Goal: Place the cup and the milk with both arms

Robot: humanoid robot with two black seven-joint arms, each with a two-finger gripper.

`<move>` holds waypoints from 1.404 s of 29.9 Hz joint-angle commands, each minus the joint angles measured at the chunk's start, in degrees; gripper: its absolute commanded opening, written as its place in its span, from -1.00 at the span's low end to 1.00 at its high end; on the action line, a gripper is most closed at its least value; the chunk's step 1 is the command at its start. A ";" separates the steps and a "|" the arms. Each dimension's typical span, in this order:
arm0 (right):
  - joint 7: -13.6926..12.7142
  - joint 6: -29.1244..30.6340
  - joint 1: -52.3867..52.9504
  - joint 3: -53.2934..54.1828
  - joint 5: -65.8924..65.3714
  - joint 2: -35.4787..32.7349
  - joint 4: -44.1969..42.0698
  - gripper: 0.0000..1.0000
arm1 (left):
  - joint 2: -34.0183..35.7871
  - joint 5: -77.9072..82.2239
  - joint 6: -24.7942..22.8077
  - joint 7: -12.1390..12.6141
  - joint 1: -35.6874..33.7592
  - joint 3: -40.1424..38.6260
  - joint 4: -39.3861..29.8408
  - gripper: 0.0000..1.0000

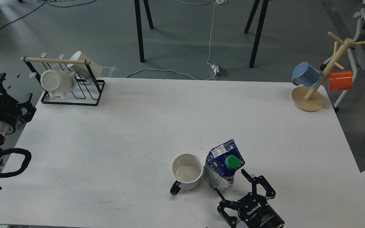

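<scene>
A white cup (187, 172) with a black handle stands upright on the white table (138, 120), front middle. A blue milk carton (222, 164) with a green cap stands right beside it, on its right, nearly touching it. My right gripper (231, 187) is open just in front of and to the right of the carton, with its fingers spread wide and holding nothing. My left gripper (9, 93) is off the table's left edge, far from both things; it looks open and empty.
A black wire rack (70, 85) with two cream mugs stands at the back left corner. A wooden mug tree (315, 88) with a blue mug and an orange mug stands at the back right. Table legs and cables lie on the floor beyond.
</scene>
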 commanded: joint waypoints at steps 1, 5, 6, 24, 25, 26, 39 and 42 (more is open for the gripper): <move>0.00 0.00 -2.02 0.00 -0.08 -1.53 1.95 1.00 | -0.05 0.00 0.00 0.00 0.00 -0.01 0.00 0.99; 0.18 0.00 -5.18 0.97 -0.34 -7.23 7.92 1.00 | -0.05 -0.09 0.00 0.00 0.00 -0.01 0.00 0.99; 0.35 0.00 -6.15 1.41 -0.34 -9.08 9.33 1.00 | 0.04 0.00 0.00 0.00 0.00 0.08 0.00 0.99; 1.67 0.00 -0.30 36.49 -0.78 -24.39 -8.39 1.00 | 0.83 -0.09 0.00 0.00 0.97 -0.19 0.00 0.99; 1.67 0.00 3.38 34.91 -0.78 -24.48 -10.24 1.00 | 0.83 -0.09 0.00 0.00 0.88 -0.36 0.00 0.99; 1.59 0.00 7.42 32.90 -0.78 -24.48 -12.08 1.00 | 0.83 -0.09 0.00 0.00 0.70 -0.54 0.00 0.99; 1.85 0.00 23.90 24.61 -0.16 -18.33 -23.52 1.00 | 2.24 -0.44 0.00 0.00 -2.99 -1.33 0.00 0.99; 1.85 0.00 24.25 24.79 -0.16 -18.06 -24.93 1.00 | 2.33 -0.53 0.00 0.00 -2.99 -2.64 0.00 0.99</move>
